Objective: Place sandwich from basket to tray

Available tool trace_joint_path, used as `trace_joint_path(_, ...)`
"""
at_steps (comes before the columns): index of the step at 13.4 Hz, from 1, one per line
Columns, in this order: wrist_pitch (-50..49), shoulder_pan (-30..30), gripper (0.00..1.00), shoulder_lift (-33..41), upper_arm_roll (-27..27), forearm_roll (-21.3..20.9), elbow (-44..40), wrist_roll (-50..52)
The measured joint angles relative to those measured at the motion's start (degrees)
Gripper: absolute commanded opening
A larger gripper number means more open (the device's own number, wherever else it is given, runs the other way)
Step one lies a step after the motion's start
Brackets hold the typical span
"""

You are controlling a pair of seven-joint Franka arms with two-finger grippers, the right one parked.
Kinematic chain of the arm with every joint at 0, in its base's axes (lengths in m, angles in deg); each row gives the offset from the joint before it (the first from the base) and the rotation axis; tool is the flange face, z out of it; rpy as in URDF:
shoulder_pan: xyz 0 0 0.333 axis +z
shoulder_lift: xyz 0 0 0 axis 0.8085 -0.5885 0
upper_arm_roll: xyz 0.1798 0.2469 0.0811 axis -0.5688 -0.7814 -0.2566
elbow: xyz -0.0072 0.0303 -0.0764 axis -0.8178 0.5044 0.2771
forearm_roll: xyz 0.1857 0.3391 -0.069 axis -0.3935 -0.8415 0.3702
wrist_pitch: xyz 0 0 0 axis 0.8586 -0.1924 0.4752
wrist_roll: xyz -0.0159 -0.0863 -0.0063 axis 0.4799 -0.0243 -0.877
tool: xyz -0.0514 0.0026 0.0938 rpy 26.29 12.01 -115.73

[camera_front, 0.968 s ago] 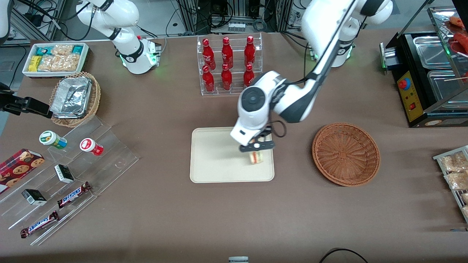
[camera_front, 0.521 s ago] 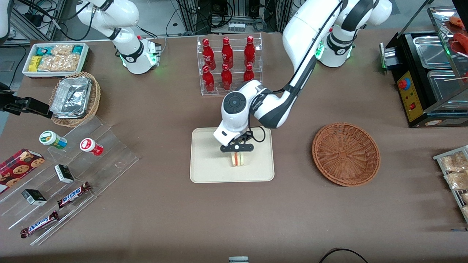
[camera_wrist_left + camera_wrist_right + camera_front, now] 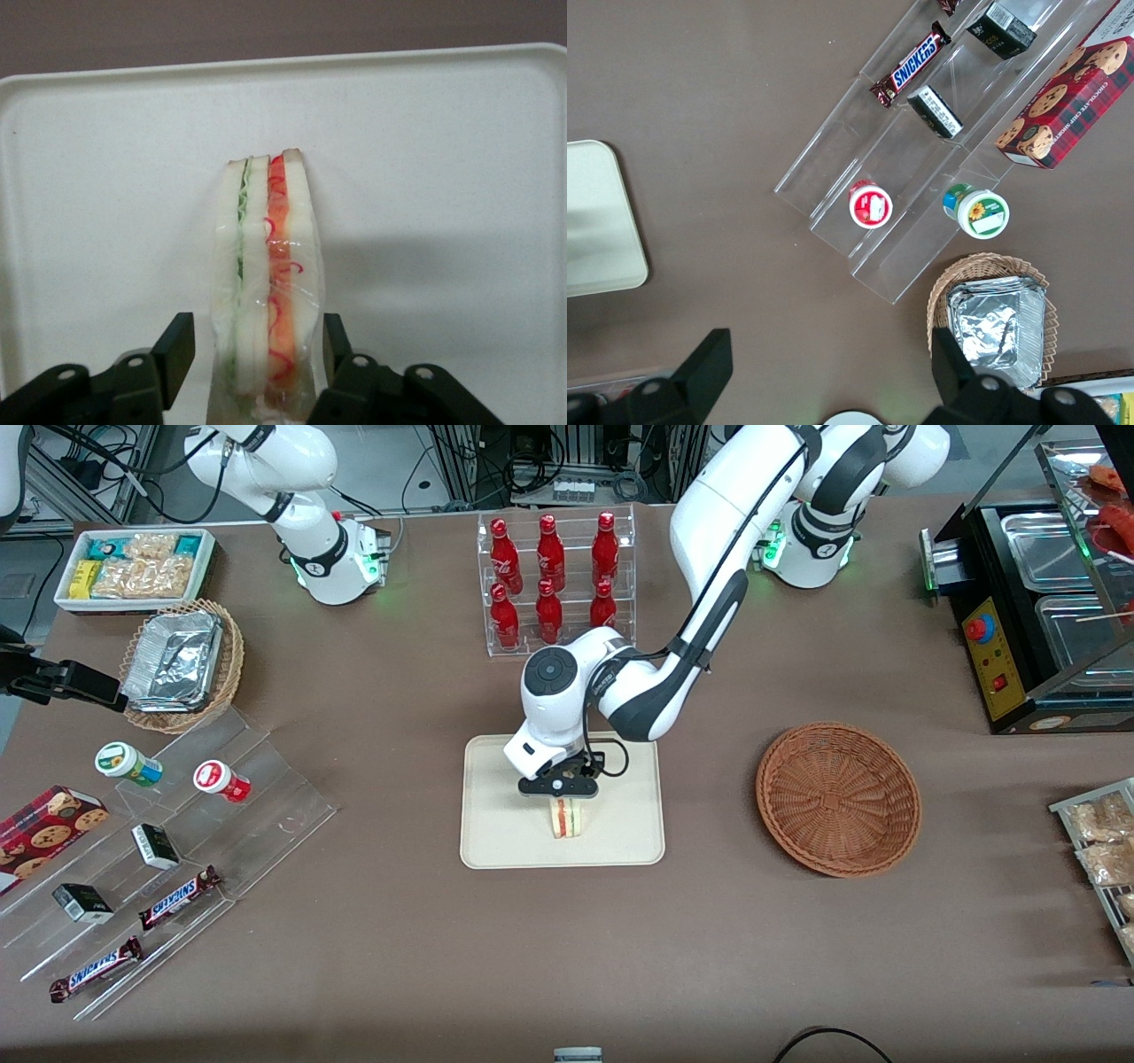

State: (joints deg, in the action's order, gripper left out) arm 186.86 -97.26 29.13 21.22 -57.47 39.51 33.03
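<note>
sandwich [image 3: 264, 283]: pale white bread, with green and red-orange filling stripes along its cut edge
tray [image 3: 496, 824]: plain cream
basket [image 3: 838, 798]: reddish-brown wicker, weave rings around a small centre
gripper [image 3: 560, 788]: black fingers below a white wrist with a dark round cap
table [image 3: 567, 957]: flat brown
bottles [image 3: 549, 580]: red with white lettering, in a clear rack
tan basket [image 3: 232, 657]: light wicker, silver foil containers inside

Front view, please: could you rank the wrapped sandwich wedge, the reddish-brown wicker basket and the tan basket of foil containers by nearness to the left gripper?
1. Wrapped sandwich wedge, between the left gripper fingers, over the cream tray.
2. Reddish-brown wicker basket, toward the working arm's end.
3. Tan basket of foil containers, toward the parked arm's end.
</note>
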Motion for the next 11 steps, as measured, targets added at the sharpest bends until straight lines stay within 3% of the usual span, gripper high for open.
trace_joint_path(5, -15.4, 1.2, 1.00, 8.1, -0.5, 0.1, -2.3, 4.3)
trace_joint_path(11, -36.8, 9.1, 1.00, 24.3, -0.6, 0.6, -2.1, 1.0)
